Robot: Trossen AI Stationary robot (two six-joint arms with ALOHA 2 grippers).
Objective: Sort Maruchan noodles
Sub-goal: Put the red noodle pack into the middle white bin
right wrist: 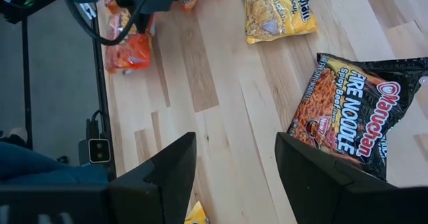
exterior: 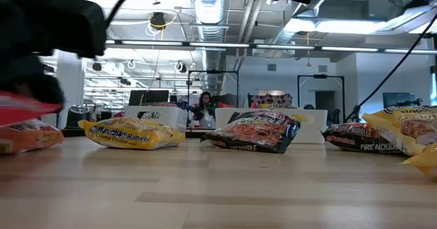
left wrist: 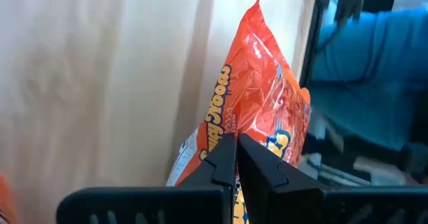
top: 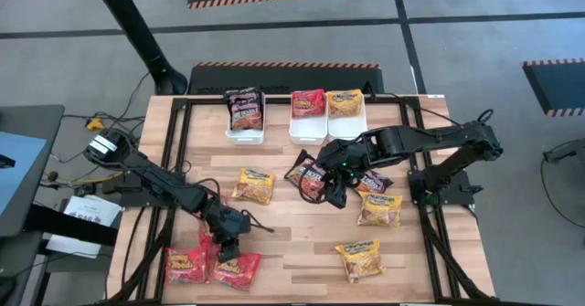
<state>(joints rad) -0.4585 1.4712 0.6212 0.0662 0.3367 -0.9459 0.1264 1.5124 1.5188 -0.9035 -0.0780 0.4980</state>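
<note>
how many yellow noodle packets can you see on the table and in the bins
4. One in the right-hand white bin, one mid-table, one beside the right arm's base, one near the front edge. Others may be hidden under the arms.

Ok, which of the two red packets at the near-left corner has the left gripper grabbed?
The left gripper is shut on the right-hand red packet; the other red packet lies apart.
</note>
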